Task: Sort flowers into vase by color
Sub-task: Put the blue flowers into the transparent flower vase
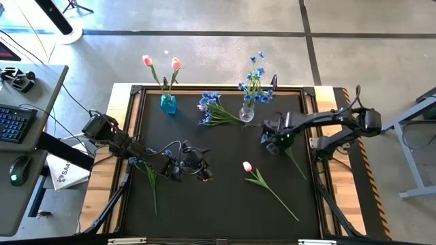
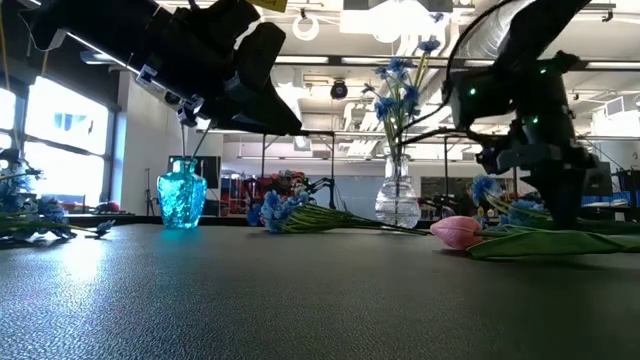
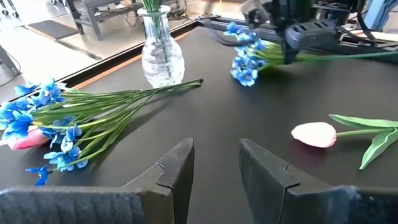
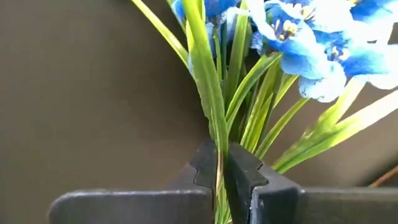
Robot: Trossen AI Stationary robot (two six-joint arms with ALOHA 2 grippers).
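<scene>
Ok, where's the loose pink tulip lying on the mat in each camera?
High view: pink tulip lies right of center, stem running toward the near right corner.
Low view: its bloom lies at right, on the mat.
Left wrist view: bloom at right, past the fingers.
Right wrist view: not in it.
Shared landmark: the clear glass vase.

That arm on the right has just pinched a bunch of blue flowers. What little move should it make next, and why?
Probably lift straight up. The right hand is shut on the stems of a blue bunch that lies low on the table. The clear vase nearby already holds blue flowers, so raising the bunch clear of the table comes before carrying it there.
</scene>
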